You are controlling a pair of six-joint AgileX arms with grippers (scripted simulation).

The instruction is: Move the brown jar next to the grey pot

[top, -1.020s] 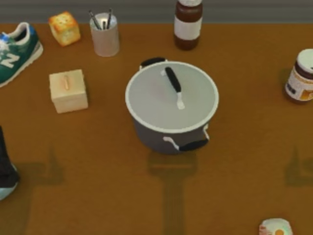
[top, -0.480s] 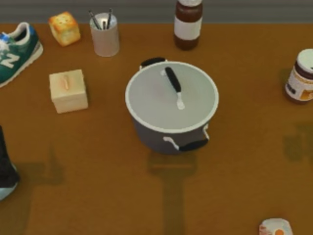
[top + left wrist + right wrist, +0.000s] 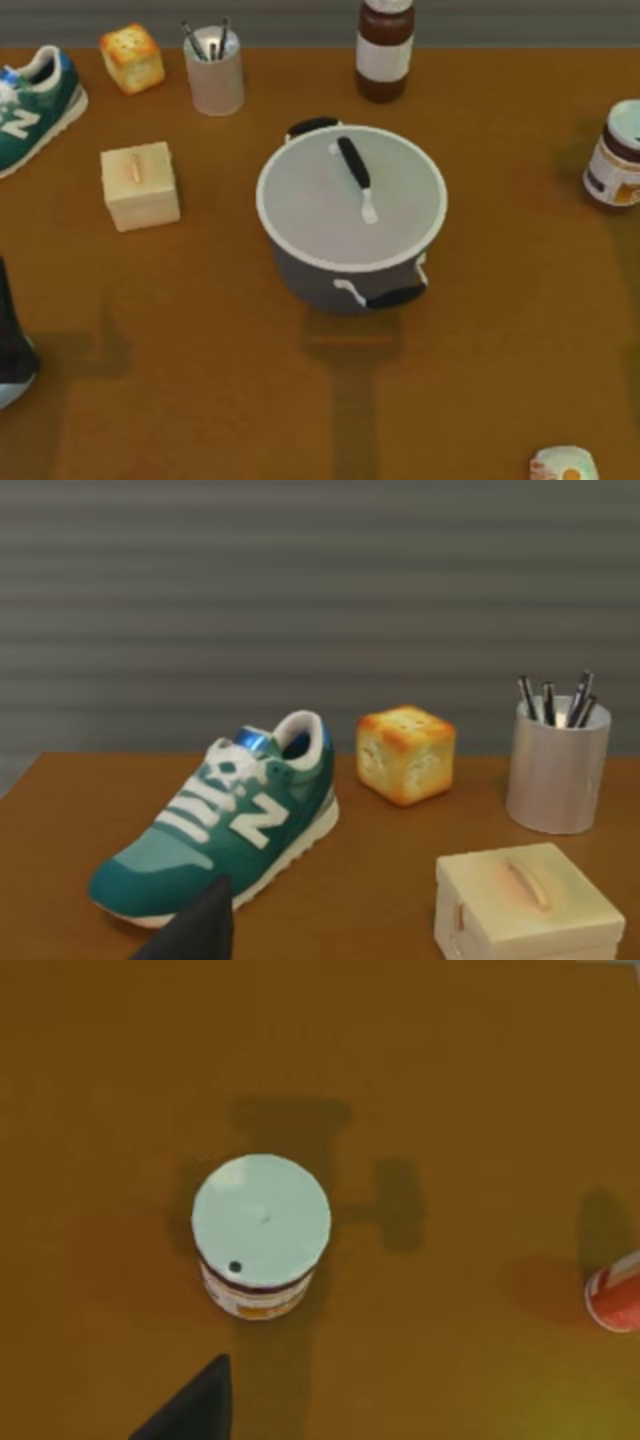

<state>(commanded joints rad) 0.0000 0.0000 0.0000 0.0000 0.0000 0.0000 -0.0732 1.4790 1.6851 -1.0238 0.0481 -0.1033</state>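
right arm lines up over the jar

right gripper (image 3: pixel 190 1405) hangs above the jar (image 3: pixel 261 1232); can't tell its fingers. jar stands at the table's right edge, well apart from the pot (image 3: pixel 350 215). rigid, probably slick: grip the sides below the lid.

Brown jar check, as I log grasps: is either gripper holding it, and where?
Nothing is held. The short brown jar with white lid stands free on the table, right wrist camera above it.

Matt brown table (image 3: pixel 200 380); smooth dull-metal grey pot (image 3: pixel 330 275), matt black handles; brown jar (image 3: pixel 615 160) with smooth white lid, paper-like label.
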